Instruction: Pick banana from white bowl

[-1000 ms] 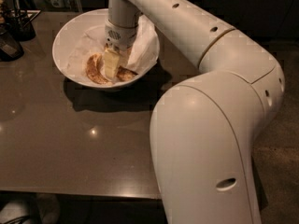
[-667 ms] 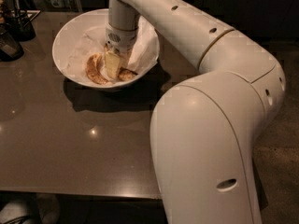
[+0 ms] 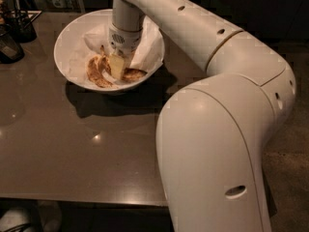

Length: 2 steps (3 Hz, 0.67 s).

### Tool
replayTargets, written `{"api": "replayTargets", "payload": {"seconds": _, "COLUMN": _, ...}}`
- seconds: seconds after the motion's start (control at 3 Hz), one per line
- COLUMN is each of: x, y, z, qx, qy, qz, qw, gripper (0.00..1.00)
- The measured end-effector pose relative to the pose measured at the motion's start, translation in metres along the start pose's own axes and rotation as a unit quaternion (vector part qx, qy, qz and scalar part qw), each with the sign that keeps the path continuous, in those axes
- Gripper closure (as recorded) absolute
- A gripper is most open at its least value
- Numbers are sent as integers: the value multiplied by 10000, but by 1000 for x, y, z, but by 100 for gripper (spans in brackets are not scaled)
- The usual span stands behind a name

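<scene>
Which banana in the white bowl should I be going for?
On the dark table, find the white bowl lined with crumpled paper, where the gripper reaches down. The banana lies right under the gripper, between its fingers, unlike the other banana at picture-left.

1. A white bowl (image 3: 62, 41) lined with crumpled white paper (image 3: 147, 52) sits on the dark bench (image 3: 72, 144).
2. The gripper (image 3: 117, 66) is down inside the bowl, closed on the middle of one banana, with the other banana (image 3: 95, 72) at its picture-left.
3. The white arm (image 3: 217, 129) fills the foreground.
</scene>
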<state>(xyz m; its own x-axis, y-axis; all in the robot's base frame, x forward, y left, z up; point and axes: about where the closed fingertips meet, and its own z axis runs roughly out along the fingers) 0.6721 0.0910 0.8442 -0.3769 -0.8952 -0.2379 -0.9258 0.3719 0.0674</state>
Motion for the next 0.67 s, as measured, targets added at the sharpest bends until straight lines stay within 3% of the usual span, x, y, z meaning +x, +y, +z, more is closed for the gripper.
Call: {"api": "replayTargets", "payload": {"seconds": 0.67, "x": 10, "y": 8, "z": -56, "qx": 279, "qy": -479, "qz": -235, "qw": 9982, "gripper": 100}}
